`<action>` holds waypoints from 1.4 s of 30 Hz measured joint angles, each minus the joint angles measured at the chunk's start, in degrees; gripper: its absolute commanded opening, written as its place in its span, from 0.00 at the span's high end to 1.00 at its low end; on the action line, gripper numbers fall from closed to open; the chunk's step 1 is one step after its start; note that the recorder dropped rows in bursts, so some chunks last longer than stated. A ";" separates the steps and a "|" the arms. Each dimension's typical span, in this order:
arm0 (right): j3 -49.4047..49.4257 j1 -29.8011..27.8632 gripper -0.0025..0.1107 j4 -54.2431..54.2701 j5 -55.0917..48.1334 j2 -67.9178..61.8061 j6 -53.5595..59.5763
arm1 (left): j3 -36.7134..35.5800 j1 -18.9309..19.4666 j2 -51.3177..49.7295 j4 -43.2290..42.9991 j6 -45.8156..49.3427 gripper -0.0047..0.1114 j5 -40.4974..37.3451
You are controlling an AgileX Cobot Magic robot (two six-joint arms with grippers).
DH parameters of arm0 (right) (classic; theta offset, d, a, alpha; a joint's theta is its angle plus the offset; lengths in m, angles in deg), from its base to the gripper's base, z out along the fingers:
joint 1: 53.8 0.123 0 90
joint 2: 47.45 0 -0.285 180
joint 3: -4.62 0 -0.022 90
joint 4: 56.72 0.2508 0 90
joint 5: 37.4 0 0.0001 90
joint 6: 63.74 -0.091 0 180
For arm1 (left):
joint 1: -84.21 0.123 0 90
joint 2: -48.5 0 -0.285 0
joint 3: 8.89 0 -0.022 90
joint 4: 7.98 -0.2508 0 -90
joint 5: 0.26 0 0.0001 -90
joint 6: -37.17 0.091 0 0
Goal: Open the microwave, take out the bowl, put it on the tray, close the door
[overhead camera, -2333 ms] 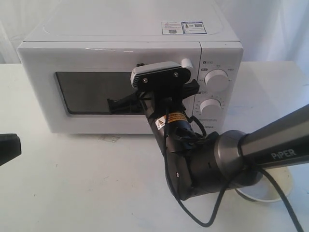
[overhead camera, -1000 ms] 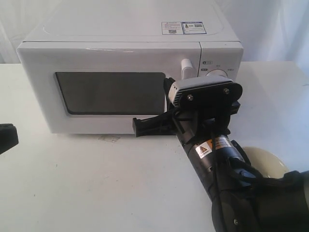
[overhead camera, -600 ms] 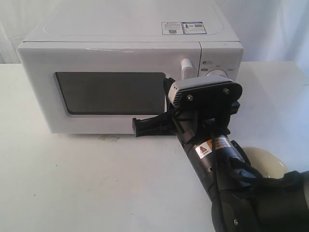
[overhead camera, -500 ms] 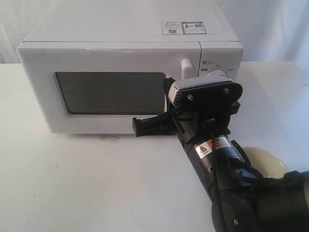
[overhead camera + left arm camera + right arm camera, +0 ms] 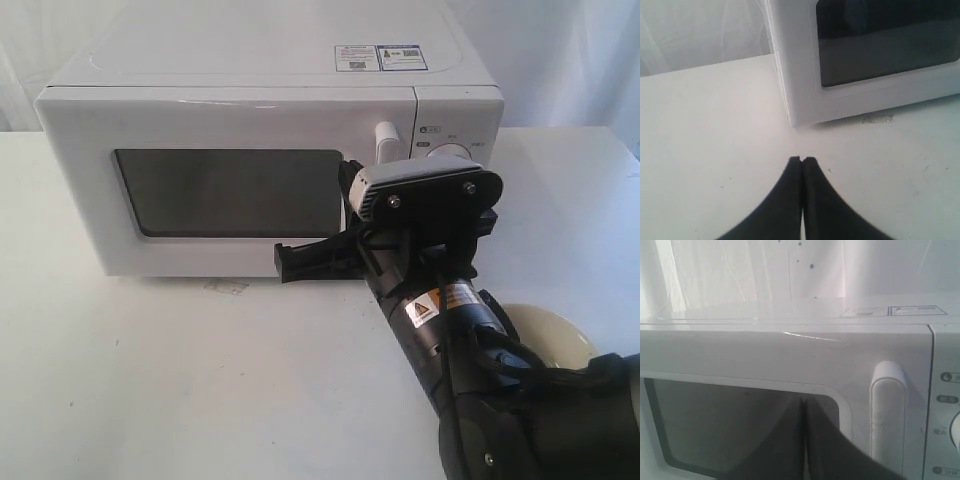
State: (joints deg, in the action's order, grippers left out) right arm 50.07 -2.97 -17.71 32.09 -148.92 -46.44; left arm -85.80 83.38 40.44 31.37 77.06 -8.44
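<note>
White on every face, the microwave (image 5: 250,60) stands on the pale counter (image 5: 150,380) with its door (image 5: 200,125) shut flush and the dark window (image 5: 230,190) showing nothing inside. The right gripper (image 5: 287,262) is held up in front of the window's upper right corner, pointing level at the door. Its jaws are clenched on each other with nothing between them; in the right wrist view they meet in 1 thin seam (image 5: 802,407) before the window, just beside the upright handle (image 5: 887,415). The handle's top (image 5: 385,138) pokes up behind the arm's wrist camera housing, which hides most of the control panel.

About 2 seconds ago this gripper sat pressed up against the door beside the handle, and the arm reached in from the right edge. Now the arm rises from the bottom right corner instead. Over the last second it has not shifted at all.

Cream and round, the bowl (image 5: 550,335) shows only part of its rim on the counter at lower right, behind the arm and well apart from the microwave. What it rests on is hidden.

The left gripper (image 5: 802,161) hovers over bare counter near the microwave's front left corner, its jaws pressed together and empty. Its dark tip, seen earlier at the left edge of the exterior view, has gone from there.
</note>
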 measured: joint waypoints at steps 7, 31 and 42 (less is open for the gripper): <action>0.00 0.00 0.98 0.00 0.00 0.00 0.00 | -0.03 0.00 0.00 -0.94 -11.63 0.96 -0.39; 0.00 0.00 0.98 0.00 0.00 0.00 0.00 | -0.03 0.00 0.00 -39.35 -48.34 0.96 -4.91; 0.00 0.00 0.98 0.00 0.00 0.00 0.00 | -0.03 0.00 0.00 -39.35 -48.34 0.96 -4.91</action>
State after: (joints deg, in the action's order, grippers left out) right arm 50.07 -2.97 -17.71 32.09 -148.92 -46.44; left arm -85.84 83.38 40.44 -7.98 28.72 -13.35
